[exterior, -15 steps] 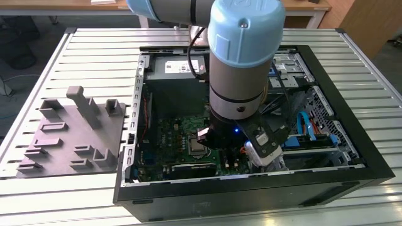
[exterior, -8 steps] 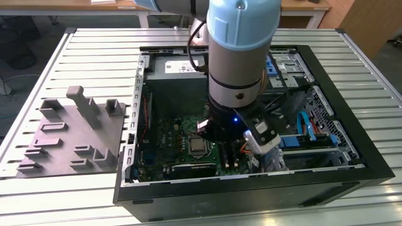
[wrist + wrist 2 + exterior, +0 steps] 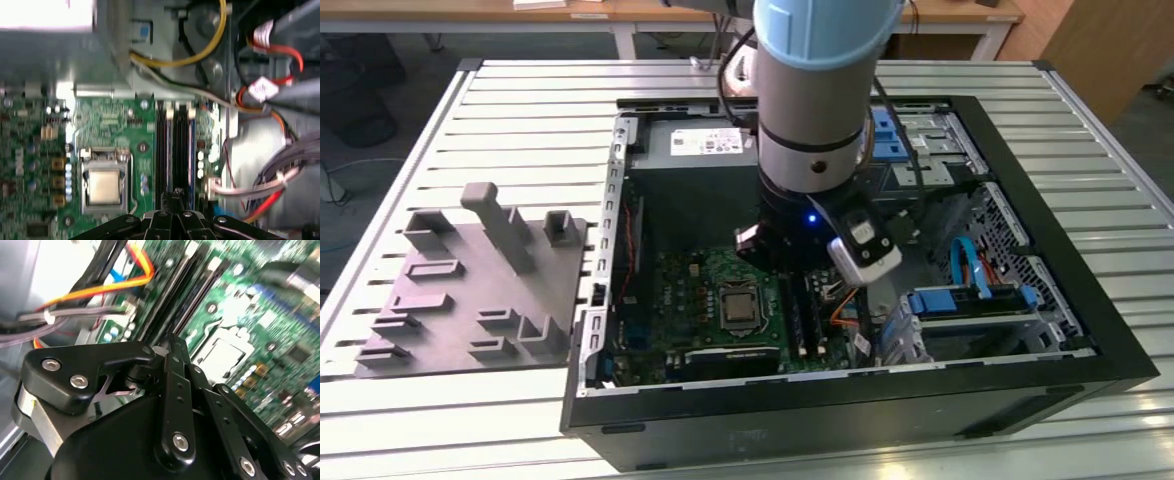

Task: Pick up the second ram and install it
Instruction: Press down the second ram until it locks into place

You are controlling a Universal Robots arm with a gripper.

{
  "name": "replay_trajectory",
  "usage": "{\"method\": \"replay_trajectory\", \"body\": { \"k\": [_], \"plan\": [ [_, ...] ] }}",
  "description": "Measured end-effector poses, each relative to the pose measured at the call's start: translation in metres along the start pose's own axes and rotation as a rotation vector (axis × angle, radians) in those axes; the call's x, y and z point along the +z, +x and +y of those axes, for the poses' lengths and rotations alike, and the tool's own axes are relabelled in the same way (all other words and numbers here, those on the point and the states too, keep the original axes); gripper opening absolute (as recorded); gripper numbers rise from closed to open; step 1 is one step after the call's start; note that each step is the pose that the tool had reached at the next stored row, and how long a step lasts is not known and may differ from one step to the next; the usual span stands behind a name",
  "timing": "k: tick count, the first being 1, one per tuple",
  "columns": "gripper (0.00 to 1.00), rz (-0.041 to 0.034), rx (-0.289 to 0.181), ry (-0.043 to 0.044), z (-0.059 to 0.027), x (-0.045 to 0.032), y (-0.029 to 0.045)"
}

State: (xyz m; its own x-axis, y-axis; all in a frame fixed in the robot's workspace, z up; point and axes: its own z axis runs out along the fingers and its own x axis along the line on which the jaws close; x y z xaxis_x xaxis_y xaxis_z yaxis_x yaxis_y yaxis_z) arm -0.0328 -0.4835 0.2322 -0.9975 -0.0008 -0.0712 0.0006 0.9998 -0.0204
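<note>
The second ram is hard to pick out for certain: it may be one of the dark narrow strips in the memory slots (image 3: 177, 150), which run side by side just beside the processor socket (image 3: 104, 186) on the green motherboard (image 3: 700, 290). I cannot tell it apart from the slots themselves. The gripper (image 3: 177, 194) hangs right over those slots, low inside the open computer case (image 3: 854, 400), at the middle of the exterior view. It is fully shut and has hold of nothing. Orange and black cables (image 3: 110, 287) run close beside it. Toward the exterior view's right, a blue drive bracket (image 3: 961, 300) sits inside the case. Well apart, at the exterior view's left, a gray moulded holder tray (image 3: 467, 290) with upright posts rests on the slatted table (image 3: 427, 120).
</note>
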Motion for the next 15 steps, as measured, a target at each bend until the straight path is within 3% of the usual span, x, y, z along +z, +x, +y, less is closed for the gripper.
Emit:
{"method": "replay_trajectory", "body": {
  "k": [2,4,11,15],
  "plan": [
    [0.1,0.0,0.0,0.0035,0.0076,-0.0002,-0.0002],
    [0.1,0.0001,0.0,0.0066,0.0089,-0.0036,-0.0005],
    [0.1,0.0001,-0.001,0.0067,0.0083,-0.0341,-0.0026],
    [0.1,-0.0001,0.0,0.0062,0.0084,-0.0349,-0.0027]
  ]
}}
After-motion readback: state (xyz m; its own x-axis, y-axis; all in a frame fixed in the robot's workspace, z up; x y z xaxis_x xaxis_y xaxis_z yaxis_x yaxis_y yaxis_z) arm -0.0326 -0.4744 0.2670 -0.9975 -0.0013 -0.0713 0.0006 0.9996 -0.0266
